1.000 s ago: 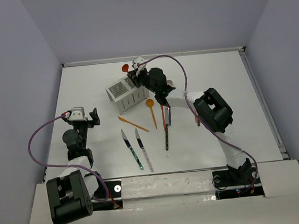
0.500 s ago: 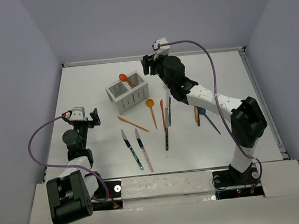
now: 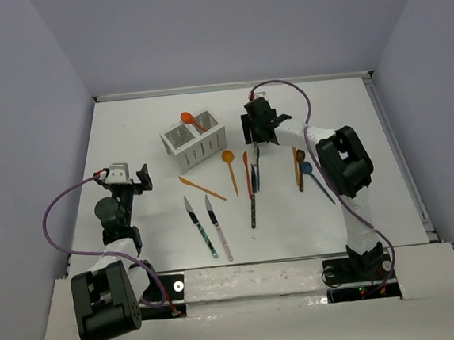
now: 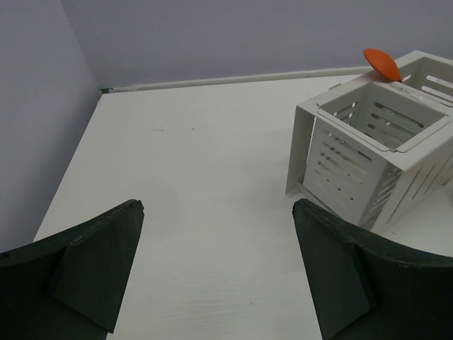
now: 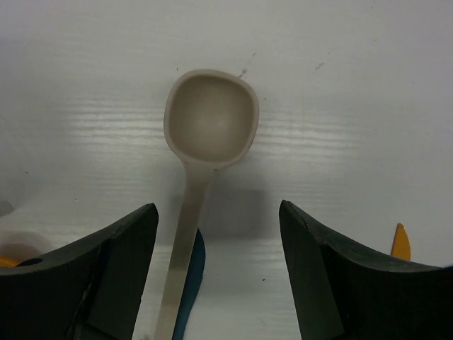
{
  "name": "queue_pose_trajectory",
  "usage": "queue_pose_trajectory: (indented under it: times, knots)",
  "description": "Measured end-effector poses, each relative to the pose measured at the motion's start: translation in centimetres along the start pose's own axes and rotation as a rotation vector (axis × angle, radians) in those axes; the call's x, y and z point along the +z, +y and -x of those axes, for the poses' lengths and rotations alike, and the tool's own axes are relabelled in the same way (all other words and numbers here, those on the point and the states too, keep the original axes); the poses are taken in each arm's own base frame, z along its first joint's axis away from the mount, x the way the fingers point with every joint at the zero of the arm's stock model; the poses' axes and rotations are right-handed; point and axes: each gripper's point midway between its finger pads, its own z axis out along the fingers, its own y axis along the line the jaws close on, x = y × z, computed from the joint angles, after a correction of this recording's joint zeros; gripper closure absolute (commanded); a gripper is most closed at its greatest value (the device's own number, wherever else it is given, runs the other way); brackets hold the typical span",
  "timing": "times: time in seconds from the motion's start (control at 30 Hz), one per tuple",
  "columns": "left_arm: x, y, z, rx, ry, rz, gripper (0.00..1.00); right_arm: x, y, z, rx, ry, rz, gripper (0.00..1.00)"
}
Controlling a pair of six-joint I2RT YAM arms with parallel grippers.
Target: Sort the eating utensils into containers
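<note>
The right claw [image 5: 217,212] is spread wide and nothing is held in it. A beige spoon [image 5: 211,117] is seen on the tabletop [image 3: 128,131] under the gap between its fingers [image 5: 113,276], bowl up, with its handle crossing a blue utensil [image 5: 192,283]. From above, this claw [image 3: 259,126] is placed to the right of the white perforated caddy [image 3: 195,141], just beyond its right end.

The left claw [image 4: 216,212] is likewise wide open and empty. It is pointed past the left side of the caddy [image 4: 375,156] from well to the left and nearer the arm bases.

One orange spoon [image 3: 187,117] is stood in the caddy compartment farther from the left claw, its bowl above the rim. The nearer compartment is empty.

The other utensils are spread over the tabletop on the near and right sides of the caddy:
- an orange spoon on the tabletop [image 3: 227,158]
- an orange knife [image 3: 202,188]
- two silver-bladed knives [image 3: 200,228], lying side by side
- a brown spoon [image 3: 299,164]
- a blue spoon [image 3: 311,174]
</note>
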Motion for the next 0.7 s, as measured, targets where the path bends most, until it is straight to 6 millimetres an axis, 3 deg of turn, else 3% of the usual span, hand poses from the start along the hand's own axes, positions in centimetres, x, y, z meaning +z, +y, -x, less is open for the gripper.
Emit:
queue_pose_trajectory:
  times: [0.13,0.23,0.33,0.5,0.57,0.6,0.63,0.7]
  knots:
    - [0.0,0.0,0.0,0.0,0.0,0.0,0.01,0.1,0.3,-1.8,-0.007,0.055,-0.006,0.34]
    - [0.0,0.0,0.0,0.0,0.0,-0.002,0.01,0.1,0.8,-1.5,0.002,0.053,0.007,0.42]
    - [0.0,-0.1,0.0,0.0,0.0,-0.003,0.01,0.4,1.1,-1.3,0.012,0.052,0.013,0.61]
    - [0.0,-0.1,0.0,0.0,0.0,-0.004,0.01,0.8,1.2,-2.1,0.012,0.07,0.012,0.71]
    - [0.0,-0.1,0.0,0.0,0.0,-0.003,0.01,1.0,1.1,-2.3,0.012,0.077,0.009,0.8]
    - [0.0,-0.1,0.0,0.0,0.0,-0.003,0.01,1.0,1.0,-2.4,0.012,0.078,0.008,0.86]
    - [0.0,-0.1,0.0,0.0,0.0,-0.003,0.01,1.0,1.0,-2.3,0.015,0.076,0.008,1.0]
    - [0.0,-0.1,0.0,0.0,0.0,-0.003,0.01,1.0,1.0,-2.2,0.009,0.074,0.009,1.0]
